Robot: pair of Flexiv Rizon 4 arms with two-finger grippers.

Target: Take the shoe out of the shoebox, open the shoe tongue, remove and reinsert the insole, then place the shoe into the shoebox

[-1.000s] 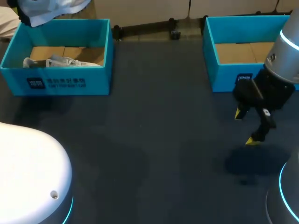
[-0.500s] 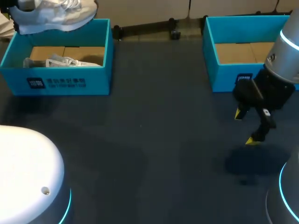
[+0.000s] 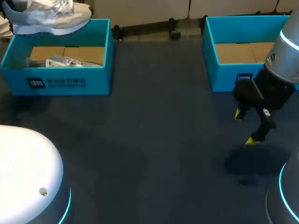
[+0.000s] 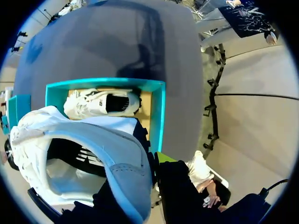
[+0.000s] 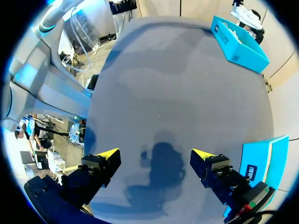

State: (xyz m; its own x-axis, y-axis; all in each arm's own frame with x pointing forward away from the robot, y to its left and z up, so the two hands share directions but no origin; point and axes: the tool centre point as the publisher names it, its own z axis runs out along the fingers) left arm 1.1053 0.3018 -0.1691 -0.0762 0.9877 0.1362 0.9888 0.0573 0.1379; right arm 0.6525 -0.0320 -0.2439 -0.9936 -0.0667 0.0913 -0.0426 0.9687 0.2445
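A white-grey shoe (image 3: 51,17) hangs above the far rim of the left blue shoebox (image 3: 56,83). In the left wrist view my left gripper (image 4: 152,161) is shut on the heel collar of this shoe (image 4: 70,149), with one yellow-green fingertip (image 4: 163,157) showing beside it. A second white shoe (image 3: 65,61) lies inside that box, also seen under the held shoe as the other shoe (image 4: 100,102). My right gripper (image 3: 246,127) hovers open and empty over the table in front of the right shoebox (image 3: 233,74); its open gripper (image 5: 155,156) has nothing between the tips.
The right shoebox holds only its brown cardboard floor (image 3: 238,52). My left arm's white base (image 3: 28,172) fills the near left corner. Dark table surface (image 3: 154,130) stretches between the two boxes.
The held shoe has dropped a little into view and drifted slightly left above the left box. The right arm has not moved.
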